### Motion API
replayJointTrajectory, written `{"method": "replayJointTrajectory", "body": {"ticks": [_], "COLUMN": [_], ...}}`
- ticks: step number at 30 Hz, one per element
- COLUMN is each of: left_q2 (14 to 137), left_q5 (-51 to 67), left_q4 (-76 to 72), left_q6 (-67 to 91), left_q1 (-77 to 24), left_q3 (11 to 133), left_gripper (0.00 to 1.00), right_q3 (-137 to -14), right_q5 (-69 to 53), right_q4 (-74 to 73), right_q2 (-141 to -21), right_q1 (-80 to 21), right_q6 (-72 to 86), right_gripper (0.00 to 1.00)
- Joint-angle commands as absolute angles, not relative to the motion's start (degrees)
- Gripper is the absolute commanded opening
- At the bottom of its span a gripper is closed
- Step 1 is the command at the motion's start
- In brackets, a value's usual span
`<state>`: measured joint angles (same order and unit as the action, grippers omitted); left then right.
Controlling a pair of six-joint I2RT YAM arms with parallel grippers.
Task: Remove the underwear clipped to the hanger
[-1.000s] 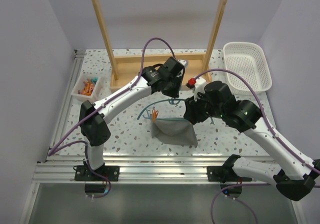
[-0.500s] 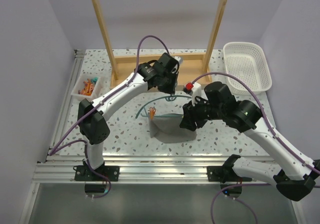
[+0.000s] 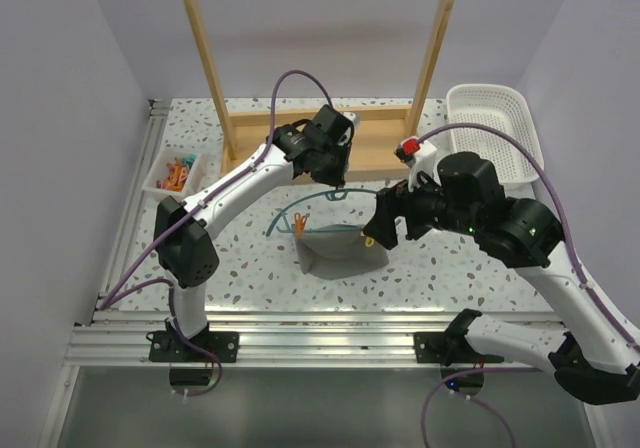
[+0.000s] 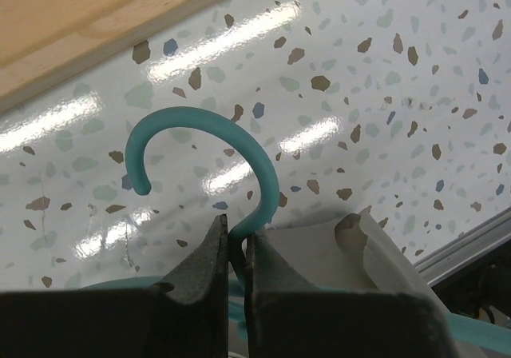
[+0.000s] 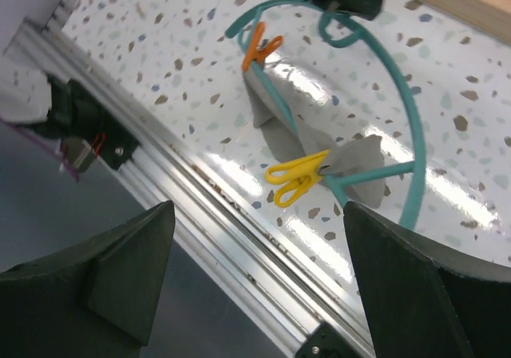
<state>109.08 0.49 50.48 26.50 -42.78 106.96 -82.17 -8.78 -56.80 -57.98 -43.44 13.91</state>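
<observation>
My left gripper (image 3: 335, 184) is shut on the neck of the teal hanger (image 3: 290, 213), just below its curved hook (image 4: 270, 174); the fingertips (image 4: 237, 234) pinch the stem. The grey underwear (image 3: 340, 253) hangs from the hanger's bar, held by an orange clip (image 3: 300, 227) on the left and a yellow clip (image 5: 297, 180) on the right. Its lower part lies on the table. My right gripper (image 3: 384, 230) is wide open and empty, above the yellow-clip end (image 5: 259, 206). The underwear also shows in the left wrist view (image 4: 319, 254).
A white basket (image 3: 495, 133) stands at the back right. The tall wooden frame's base (image 3: 300, 133) lies just behind the left gripper. A small tray of spare clips (image 3: 175, 173) sits at the left. The aluminium rail (image 3: 300, 333) runs along the front edge.
My right arm has risen. My left gripper has carried the hook slightly towards the back, and the hanger and underwear have followed.
</observation>
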Motion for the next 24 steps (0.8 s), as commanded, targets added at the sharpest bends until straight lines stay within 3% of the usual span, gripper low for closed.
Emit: {"method": "replayJointTrajectory", "body": {"ticks": [1,5,8,13,24], "left_q2": [106.6,102.9,99.8,96.2,93.6], "left_q5": [-5.0,-12.3,-19.3,-26.9,-29.3], "left_q4": [48.8,45.8,44.3,41.7,41.0], "left_q6": [28.5,32.7,35.5,39.3,41.4], "left_q1": [-42.7,-43.2,-43.9,-46.2,-48.7], "left_q3": [106.4,103.1,100.4,97.6,95.4], "left_gripper": [0.00,0.00,0.00,0.00,0.00], "right_q3": [-85.3,-76.6,-69.1,-63.4,-51.0], "right_q5": [5.5,0.7,1.4,5.4,9.7], "right_q4": [-62.7,-57.4,-51.0,-48.3,-35.3], "right_q2": [-60.5,-52.7,-47.0,-42.5,-42.5], "right_q1": [-43.3,-43.3,-43.4,-43.4,-43.4], "right_q6": [26.5,46.7,56.6,60.9,68.4], "right_gripper": [0.91,0.98,0.99,0.98,0.98]}}
